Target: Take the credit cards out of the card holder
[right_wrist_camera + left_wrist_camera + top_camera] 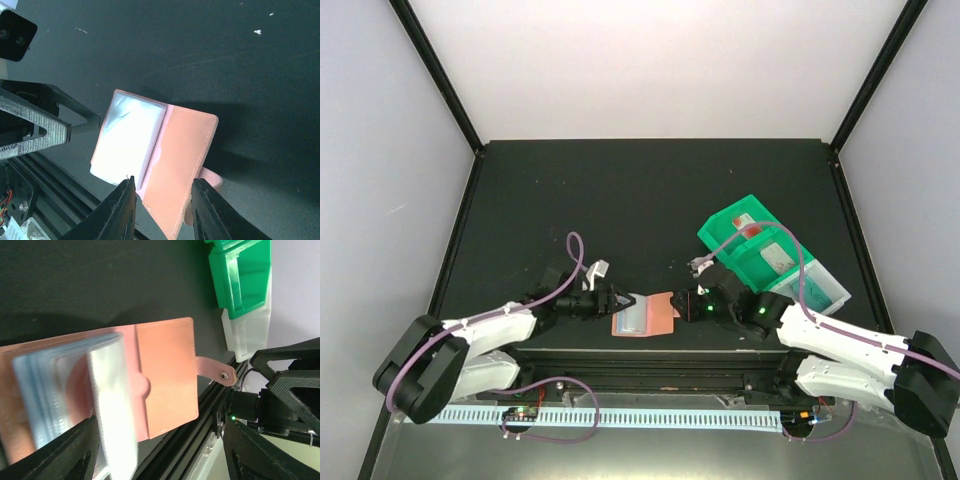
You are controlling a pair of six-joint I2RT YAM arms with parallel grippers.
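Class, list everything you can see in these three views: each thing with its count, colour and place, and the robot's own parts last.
card holder: one, salmon-orange, lying open at the table's near edge between the two grippers.
inner pockets: one stack, pale blue and see-through, on the holder's left half; contents too blurred to tell.
green bin: one, green, with compartments, on the right of the table; a small red item inside.
clear bin: one, clear, directly beside the green bin on its near side.
table: one, black.
cables: two, purple, one looping along each arm.
left gripper: one, black, at the holder's left edge, fingers apart.
right gripper: one, black, at the holder's right edge, fingers apart.
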